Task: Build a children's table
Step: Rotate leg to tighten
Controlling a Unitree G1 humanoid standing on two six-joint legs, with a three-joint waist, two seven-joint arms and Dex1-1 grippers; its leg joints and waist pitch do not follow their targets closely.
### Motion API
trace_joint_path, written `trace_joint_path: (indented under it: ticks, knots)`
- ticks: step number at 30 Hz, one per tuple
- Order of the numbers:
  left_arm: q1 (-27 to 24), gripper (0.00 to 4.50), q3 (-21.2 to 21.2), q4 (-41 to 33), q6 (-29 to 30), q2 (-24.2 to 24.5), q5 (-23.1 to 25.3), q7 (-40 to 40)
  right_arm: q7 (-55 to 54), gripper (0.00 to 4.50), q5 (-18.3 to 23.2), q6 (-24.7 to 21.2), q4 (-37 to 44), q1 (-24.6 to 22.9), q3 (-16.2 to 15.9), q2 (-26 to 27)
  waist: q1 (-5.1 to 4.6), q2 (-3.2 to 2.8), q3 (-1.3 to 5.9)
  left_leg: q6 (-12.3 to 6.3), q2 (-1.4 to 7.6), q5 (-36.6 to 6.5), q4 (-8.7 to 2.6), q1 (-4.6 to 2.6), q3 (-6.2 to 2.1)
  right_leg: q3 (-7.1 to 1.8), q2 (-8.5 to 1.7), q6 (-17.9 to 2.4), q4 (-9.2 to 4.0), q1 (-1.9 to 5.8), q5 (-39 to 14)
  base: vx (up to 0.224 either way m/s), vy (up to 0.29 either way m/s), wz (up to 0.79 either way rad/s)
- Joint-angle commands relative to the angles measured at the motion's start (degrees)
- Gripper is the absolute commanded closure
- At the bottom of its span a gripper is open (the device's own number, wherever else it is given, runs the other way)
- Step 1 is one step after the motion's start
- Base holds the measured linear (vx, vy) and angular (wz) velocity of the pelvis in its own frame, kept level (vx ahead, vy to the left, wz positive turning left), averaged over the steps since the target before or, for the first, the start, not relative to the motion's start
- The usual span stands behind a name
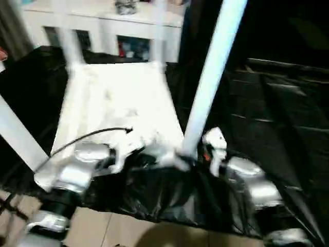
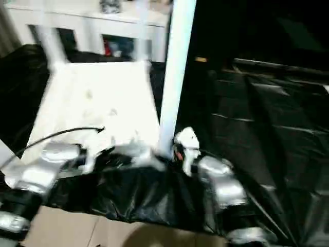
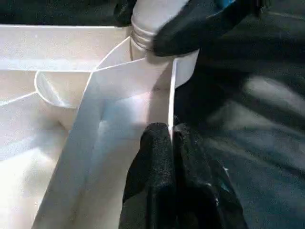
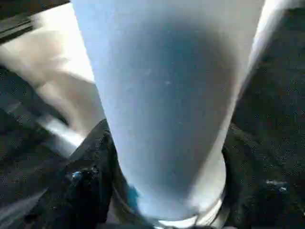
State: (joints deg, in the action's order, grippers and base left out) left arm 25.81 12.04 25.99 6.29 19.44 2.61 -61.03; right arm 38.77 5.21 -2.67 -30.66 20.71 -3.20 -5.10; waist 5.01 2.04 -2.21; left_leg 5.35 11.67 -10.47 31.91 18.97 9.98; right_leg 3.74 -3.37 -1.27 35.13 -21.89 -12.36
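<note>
The left gripper (image 3: 169,143) pinches the upturned children's table (image 1: 118,103) by its thin rim wall, just beside the corner socket. The right gripper (image 4: 162,191) clasps the leg (image 1: 211,77) near its base there (threads visible); turn it upright, keeping the rim steady.

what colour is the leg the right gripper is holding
White; the leg shows best in the right eye view.

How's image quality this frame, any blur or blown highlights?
Left eye view: motion blur throughout, tabletop washed out, ribs barely legible. Right eye view: same smear. Left wrist view: sharper on the rim held by the left hand. Right wrist view: leg close, soft, shaded in the middle.
</note>
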Motion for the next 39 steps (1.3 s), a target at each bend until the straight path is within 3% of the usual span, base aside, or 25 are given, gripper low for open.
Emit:
trace_joint_path:
  ticks: [1, 7, 10, 12, 14, 18, 22, 25, 28, 34, 39]
  knots:
    - [0.7, 4.5, 1.2, -0.3, 1.6, -4.4, 0.1, 6.5, -3.2, 1.8, -1.2, -1.0, -2.0, 0.7, -3.8, 4.9, 0.05, 0.04, 2.06, 0.28, 1.82, -15.3, -3.96, 0.14, -0.79, -3.18, -5.12, -6.0, -5.91, 1.53, -23.6, 0.0, 0.0, 0.0]
    - [0.4, 4.5, 1.9, -1.6, 4.4, -10.3, 3.8, 17.0, -18.1, 1.8, -4.5, -0.4, -8.5, 3.4, -2.7, 11.8, -0.23, -0.26, 2.22, 0.31, 1.81, -13.6, -3.9, 0.27, -0.66, -3.3, -4.84, -7.2, -5.29, 1.58, -17.7, 0.0, 0.0, 0.0]
    - [-0.1, 4.5, 2.2, -2.5, 5.1, -12.4, 4.4, 19.9, -18.3, 1.8, -5.6, 1.1, -9.2, 3.7, -3.8, 13.5, -0.08, -0.34, 2.53, -0.47, 1.73, -12.0, -3.59, 0.34, -0.45, -3.35, -4.76, -7.7, -4.98, 1.78, -13.2, 0.0, 0.0, 0.0]
    - [-0.5, 4.5, 2.5, -2.7, 4.7, -12.5, 4.2, 19.4, -16.6, 1.11, -5.3, 1.3, -8.5, 3.3, -4.5, 13.5, 0.02, -0.25, 2.62, -1.55, 1.53, -10.1, -3.44, 0.6, -0.34, -3.33, -4.66, -8.0, -4.68, 2.09, -9.8, 0.0, 0.0, 0.0]
    - [-0.7, 4.5, 2.6, -2.9, 4.5, -12.4, 4.0, 18.6, -15.6, 1.08, -4.8, 1.3, -8.0, 3.1, -4.5, 13.3, -0.01, -0.25, 2.6, -1.83, 1.49, -9.8, -3.44, 0.67, -0.31, -3.29, -4.61, -8.0, -4.64, 2.15, -9.4, 0.0, 0.0, 0.0]
    - [-1.9, 4.5, 2.7, -4.1, 2.7, -9.1, 2.7, 11.8, -7.6, 0.64, -4.1, 2.0, -6.0, 3.2, -5.7, 8.7, -0.12, -0.4, 2.44, -1.93, 1.61, -11.9, -3.63, 0.63, -0.44, -3.23, -4.72, -7.4, -5.11, 2.09, -13.3, 0.0, 0.0, 0.0]
    - [-2.1, 4.5, 3.3, -3.9, 1.2, -6.1, 2.5, 7.2, 0.0, 0.64, -3.2, 1.9, -4.1, 3.0, -7.2, 4.9, -0.34, -0.37, 2.5, -2.46, 1.58, -11.0, -3.49, 0.81, -0.38, -3.23, -4.57, -8.0, -4.88, 2.26, -11.0, 0.0, 0.0, 0.0]
    - [-1.5, 4.5, 2.9, -2.8, 0.0, -2.6, 1.4, 1.8, 9.8, 0.64, -3.1, 2.7, -1.6, 2.5, -9.8, -0.6, -0.34, -0.36, 2.43, -3.01, 1.61, -11.4, -3.47, 0.71, -0.38, -3.12, -4.56, -8.5, -5.0, 2.28, -11.7, 0.0, 0.0, 0.0]
    - [-1.2, 4.5, 2.7, -2.6, -0.4, -1.0, 0.4, -1.6, 14.6, 0.64, -2.3, 2.7, -0.4, 2.3, -10.4, -2.8, -0.36, -0.28, 2.4, -3.11, 1.68, -11.7, -3.47, 0.62, -0.36, -3.18, -4.61, -8.8, -5.07, 2.17, -12.7, 0.0, 0.0, 0.0]
    - [-0.5, 4.5, 2.4, -2.5, -1.8, 2.2, -2.6, -8.8, 25.0, 0.64, -0.1, 0.4, 2.1, 2.6, -11.5, -6.9, 0.32, -0.26, 2.57, -3.78, 1.94, -9.6, -3.27, 0.47, -0.21, -3.07, -4.46, -10.9, -4.25, 2.33, -7.2, 0.0, 0.0, 0.0]
    - [0.2, 4.5, 2.3, -1.5, -2.7, 3.5, -3.6, -11.6, 29.6, 0.64, 0.2, -0.7, 2.5, 3.4, -12.7, -8.7, 0.87, -0.01, 2.44, -3.28, 1.94, -10.1, -3.29, 0.42, -0.15, -3.02, -4.67, -10.9, -4.35, 2.28, -9.2, 0.0, 0.0, 0.0]
